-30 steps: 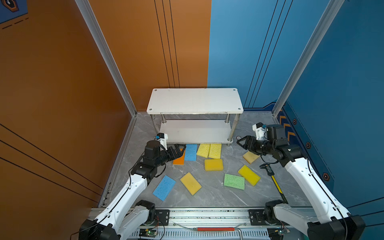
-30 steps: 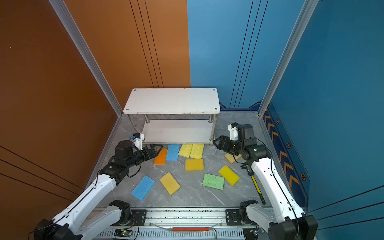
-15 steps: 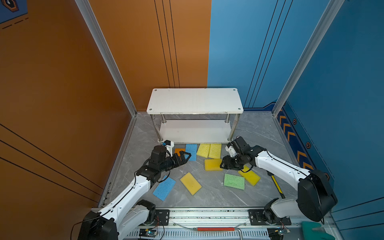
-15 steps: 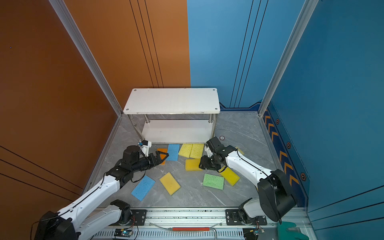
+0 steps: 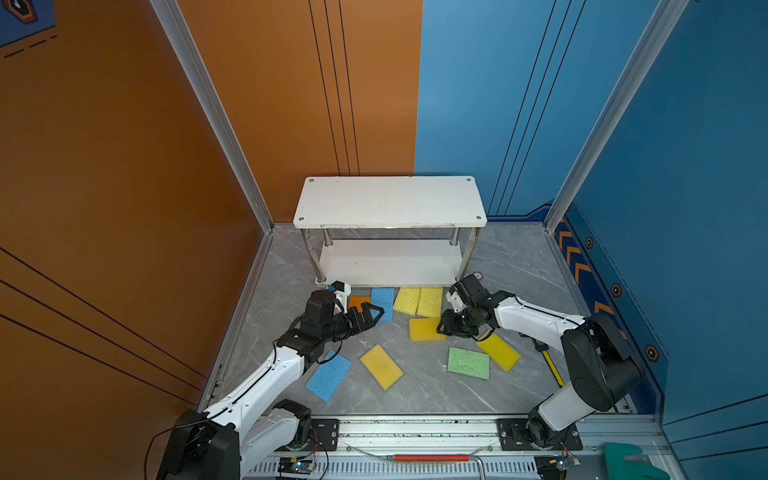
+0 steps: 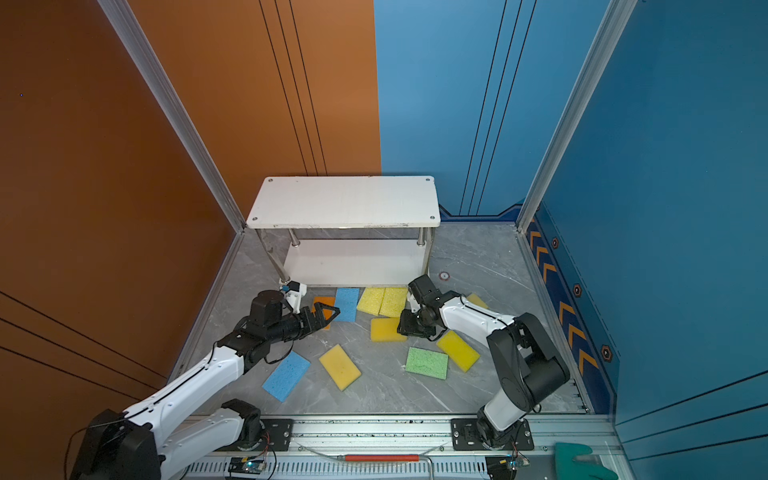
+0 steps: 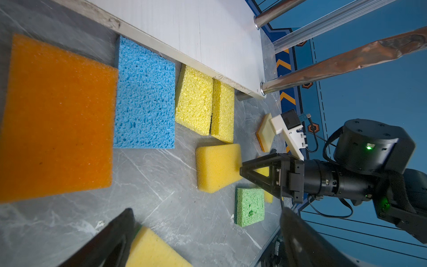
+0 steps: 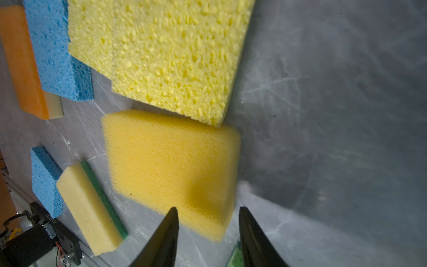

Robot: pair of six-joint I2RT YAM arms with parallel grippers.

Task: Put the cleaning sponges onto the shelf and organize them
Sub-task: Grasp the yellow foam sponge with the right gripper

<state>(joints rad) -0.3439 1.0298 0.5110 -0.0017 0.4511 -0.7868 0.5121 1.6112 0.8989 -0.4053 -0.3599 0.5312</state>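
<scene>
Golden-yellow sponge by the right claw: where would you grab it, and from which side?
Pinch the golden-yellow sponge at the corner nearest the right gripper, coming low from that side: it lies flat with bare floor there, while pale yellow sponges crowd its far edge.

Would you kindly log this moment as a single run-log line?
stage: pickup | left hand: open, near orange sponge | right hand: astride deep-yellow sponge corner, grip unclear | shelf: no sponges visible
</scene>
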